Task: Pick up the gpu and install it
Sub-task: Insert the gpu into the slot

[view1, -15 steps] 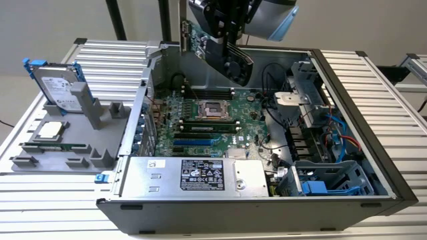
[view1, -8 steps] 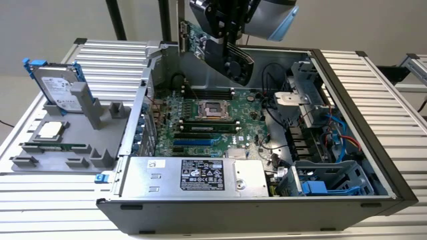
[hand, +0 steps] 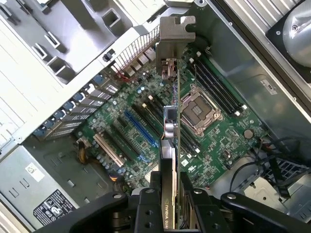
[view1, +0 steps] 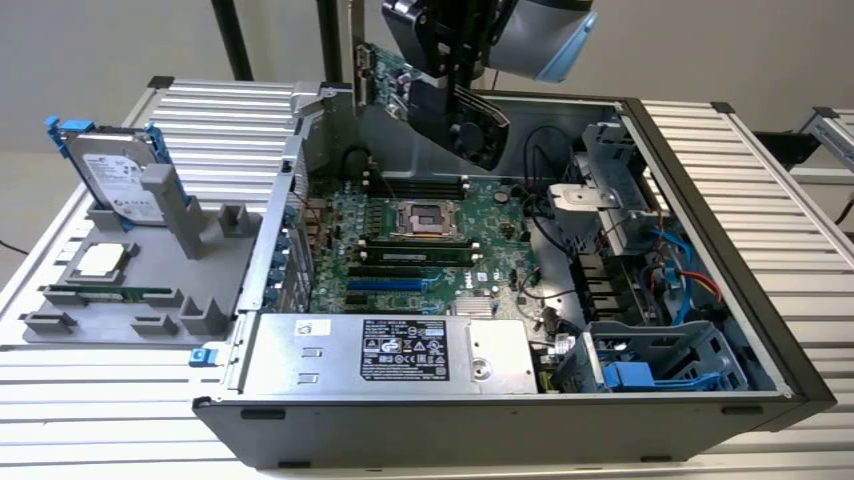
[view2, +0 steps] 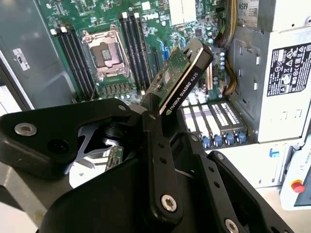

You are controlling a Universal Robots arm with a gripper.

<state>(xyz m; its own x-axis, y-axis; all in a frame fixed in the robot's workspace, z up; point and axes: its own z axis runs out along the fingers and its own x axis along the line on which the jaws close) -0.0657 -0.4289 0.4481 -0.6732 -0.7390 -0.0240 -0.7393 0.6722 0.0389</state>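
Gpu [view1: 461, 125] held above the open computer case [view1: 467, 430].
Its edge is pinched between the gripper [hand: 170, 199] fingers [view2: 156, 160]; the motherboard [view1: 400, 250] is seen below.

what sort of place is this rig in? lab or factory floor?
Most likely a robotics lab bench for PC assembly trials: an open computer case sits on a slatted metal table, a grey holder beside it stands a hard drive upright, and the tool grips the gpu above the motherboard.

The black end effector [view2: 155, 104] covers 1 end of the green circuit-board gpu [view2: 184, 73]; the exterior view's top edge crops the grey arm [view1: 541, 35].
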